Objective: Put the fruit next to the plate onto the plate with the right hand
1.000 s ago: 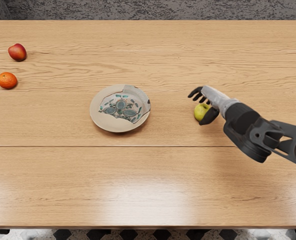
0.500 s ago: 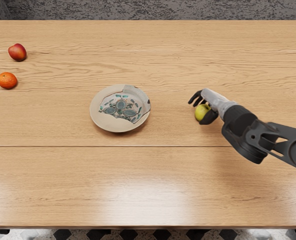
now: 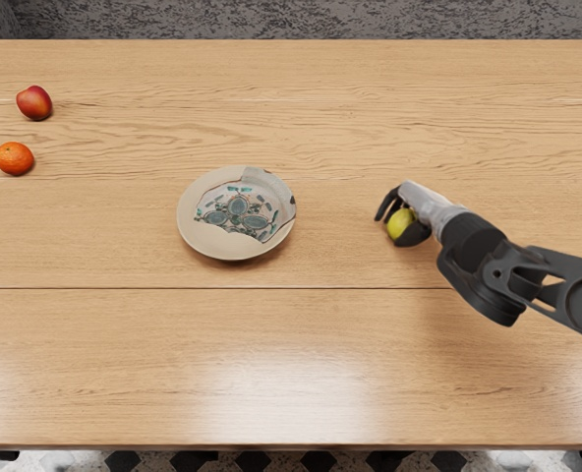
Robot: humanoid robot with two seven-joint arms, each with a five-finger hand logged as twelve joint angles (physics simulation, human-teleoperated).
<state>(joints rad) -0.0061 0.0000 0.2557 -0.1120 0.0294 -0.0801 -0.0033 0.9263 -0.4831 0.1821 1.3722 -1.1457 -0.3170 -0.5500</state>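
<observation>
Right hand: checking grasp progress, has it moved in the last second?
Yes. The right hand has curled its fingers down over the yellow-green fruit, toward the table's near edge; it is no closer to the plate.

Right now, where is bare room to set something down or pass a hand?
Bare: the table's near half below the plate; the far strip above it; the gap between plate and right hand. Crowded: far left by red apple and orange; around the yellow-green fruit in that hand.
</observation>
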